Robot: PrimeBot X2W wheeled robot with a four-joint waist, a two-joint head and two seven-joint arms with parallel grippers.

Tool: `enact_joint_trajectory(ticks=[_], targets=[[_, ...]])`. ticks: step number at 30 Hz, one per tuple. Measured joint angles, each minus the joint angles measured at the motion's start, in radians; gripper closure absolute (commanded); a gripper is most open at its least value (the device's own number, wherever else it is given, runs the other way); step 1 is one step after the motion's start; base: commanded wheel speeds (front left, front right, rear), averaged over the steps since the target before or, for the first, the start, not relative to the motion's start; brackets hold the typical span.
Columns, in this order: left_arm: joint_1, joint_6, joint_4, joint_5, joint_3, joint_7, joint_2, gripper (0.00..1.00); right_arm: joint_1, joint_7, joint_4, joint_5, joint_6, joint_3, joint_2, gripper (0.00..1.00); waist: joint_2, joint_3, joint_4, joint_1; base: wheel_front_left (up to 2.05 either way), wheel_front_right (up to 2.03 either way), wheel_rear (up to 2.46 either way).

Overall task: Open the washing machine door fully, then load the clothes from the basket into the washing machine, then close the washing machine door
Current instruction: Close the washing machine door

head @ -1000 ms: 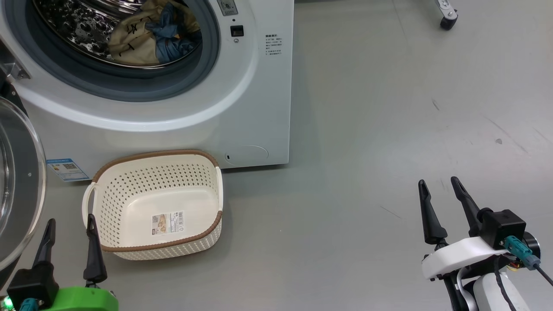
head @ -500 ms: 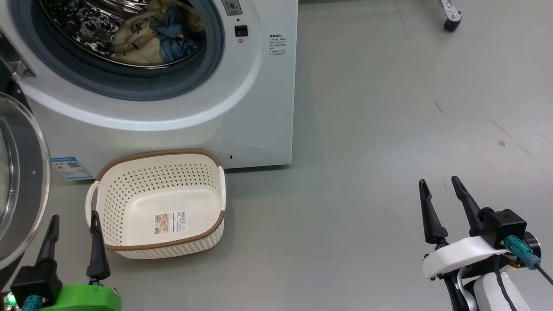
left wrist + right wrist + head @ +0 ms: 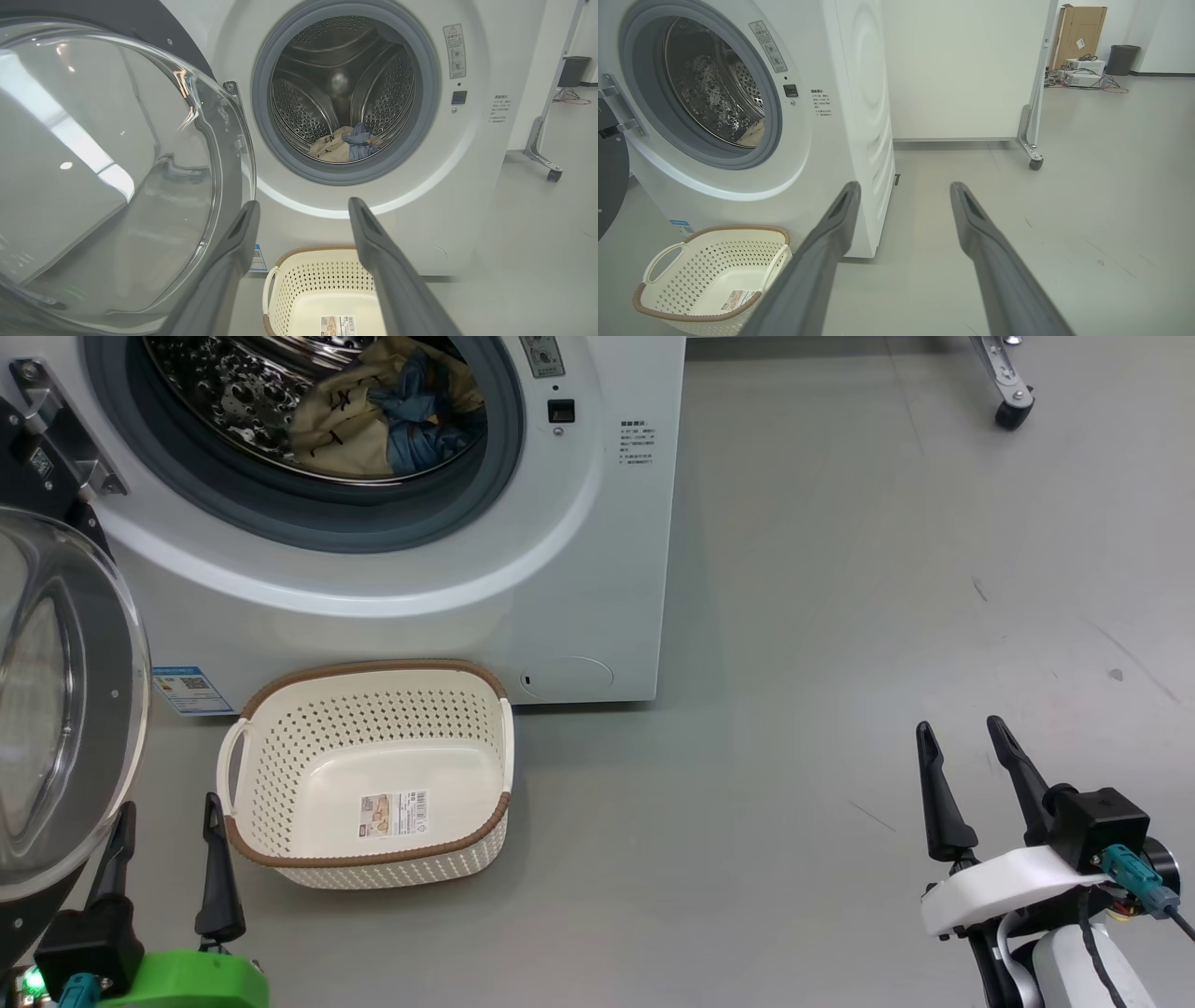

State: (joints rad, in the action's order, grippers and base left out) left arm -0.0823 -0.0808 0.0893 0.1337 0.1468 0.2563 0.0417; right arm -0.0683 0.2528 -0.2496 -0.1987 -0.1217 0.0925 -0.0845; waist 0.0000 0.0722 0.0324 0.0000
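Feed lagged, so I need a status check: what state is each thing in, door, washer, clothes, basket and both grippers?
washing machine door: swung open, at the left.
washing machine: drum opening uncovered.
clothes: lying in the drum.
basket: upright on the floor, no clothes in it.
left gripper: open, holding nothing.
right gripper: open, holding nothing.

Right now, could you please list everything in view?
washing machine: one, white, ahead left.
washing machine door: one, black-ringed glass, open at far left.
clothes: one heap, beige and blue, in drum.
basket: one, cream, brown rim, before the machine.
energy label: one, blue, low on front.
caster: one, black, upper right.
left gripper: one, dark fingers apart, lower left.
right gripper: one, dark fingers apart, lower right.
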Motion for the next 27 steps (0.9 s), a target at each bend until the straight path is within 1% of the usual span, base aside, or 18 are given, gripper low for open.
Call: enact_joint_trajectory(ticks=[3, 11, 23, 27], targets=[[0.0, 0.004, 0.001, 0.0, -0.005, 0.0, 0.0, 0.0, 0.001, 0.0, 0.0, 0.001, 0.0, -0.002, -0.003, 0.0, 0.0, -0.001, 0.01, 0.0, 0.0, 0.0, 0.0], [0.0, 0.016, 0.028, 0.009, -0.02, 0.0, -0.001, 0.0, 0.016, 0.0, 0.009, 0.008, 0.0, -0.011, -0.011, 0.0, 0.0, -0.006, 0.066, 0.0, 0.0, 0.0, 0.0], [-0.002, 0.04, 0.032, 0.028, -0.024, 0.0, -0.001, 0.0, 0.017, 0.0, 0.019, 0.015, 0.0, -0.009, -0.012, 0.0, 0.0, -0.006, 0.173, 0.0, 0.0, 0.0, 0.0], [-0.002, 0.057, 0.03, 0.033, -0.024, 0.0, -0.001, 0.0, 0.017, 0.0, 0.021, 0.015, 0.0, -0.006, -0.012, 0.0, 0.0, 0.0, 0.207, 0.0, 0.0, 0.0, 0.0]])
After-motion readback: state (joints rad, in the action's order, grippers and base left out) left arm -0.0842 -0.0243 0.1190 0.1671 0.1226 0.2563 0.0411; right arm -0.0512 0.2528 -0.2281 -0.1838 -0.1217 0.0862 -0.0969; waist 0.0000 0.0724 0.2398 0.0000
